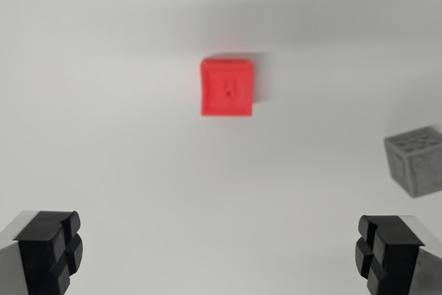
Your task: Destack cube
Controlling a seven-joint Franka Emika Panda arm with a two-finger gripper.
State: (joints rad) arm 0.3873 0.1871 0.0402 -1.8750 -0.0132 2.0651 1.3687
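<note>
White and featureless, the surface (138, 136) fills almost the whole wrist view, and on it I can see the red cube (227, 87) a little above the middle of the picture, seen from nearly straight overhead and somewhat blurred. It appears to sit directly on the surface with a soft shadow at its upper right edge; I cannot make out another block under it, though from this angle a cube below of the same footprint would be hidden. Well apart from it, at the wrist view's right edge, lies a grey cube (418, 159), tilted relative to the red one and partly cut off by the frame.

My read is that the two cubes now stand separately — so the destacking looks done or close to done, unless the red one hides a further block beneath it. What may be left is only to confirm that and pull away.

The pincer (221, 257) is spread wide: its two black fingertips (52, 250) sit at the bottom corners of the view with bare surface between them, pinching nothing. Both cubes lie clear of the fingers — the grey one is nearest the right-hand fingertip but not touching it. Nothing else is on the surface, so I see no obstruction.
</note>
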